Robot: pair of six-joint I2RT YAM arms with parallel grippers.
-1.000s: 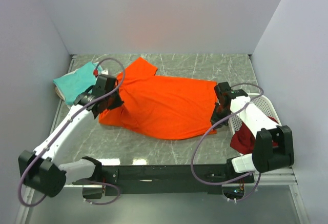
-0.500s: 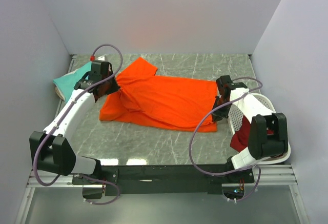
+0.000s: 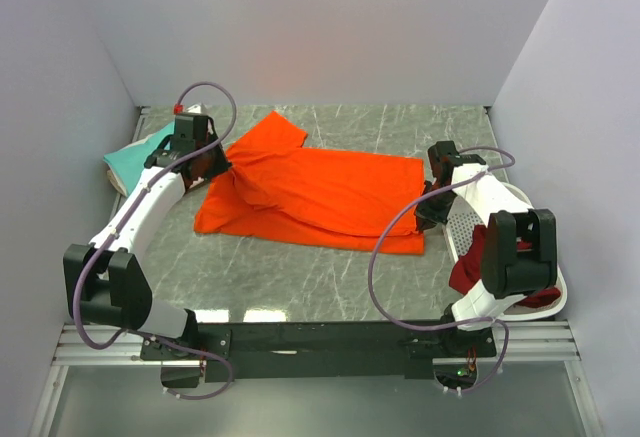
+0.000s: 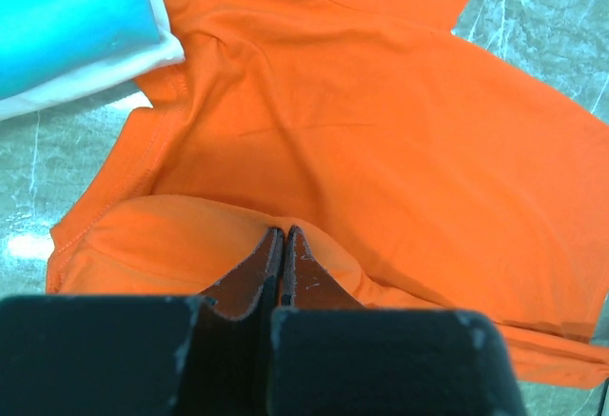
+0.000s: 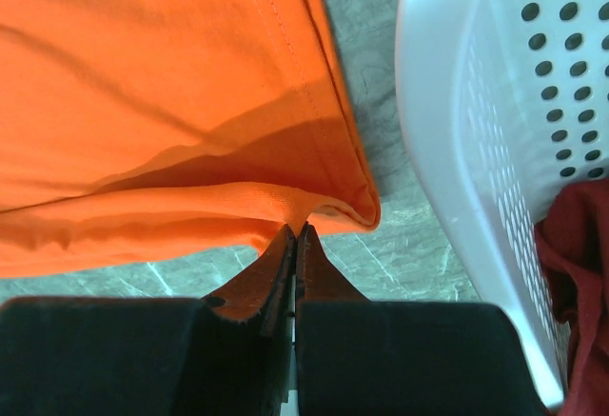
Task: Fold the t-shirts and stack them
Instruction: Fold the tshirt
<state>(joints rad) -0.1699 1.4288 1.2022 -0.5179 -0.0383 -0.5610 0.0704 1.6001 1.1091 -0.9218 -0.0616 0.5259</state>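
Note:
A bright orange t-shirt [image 3: 330,192] lies spread across the middle of the table, its near half lifted and doubled toward the back. My left gripper [image 3: 214,167] [image 4: 284,231] is shut on a fold of orange cloth at the shirt's left end. My right gripper [image 3: 428,207] [image 5: 296,228] is shut on the shirt's hem corner at the right end, just off the table. A folded teal t-shirt [image 3: 140,154] [image 4: 57,16] rests on a cream one [image 4: 114,69] at the far left. A dark red t-shirt [image 3: 478,262] [image 5: 576,273] hangs in the basket.
The white perforated basket [image 3: 522,202] [image 5: 447,102] stands at the right edge, close beside my right gripper. Grey walls enclose the marble-patterned table [image 3: 300,277] on three sides. The arms' base rail [image 3: 320,337] runs along the near edge.
Both grippers have moved toward the back wall with the orange shirt's near edge, so the shirt is narrower from front to back. The left arm has stretched out further.

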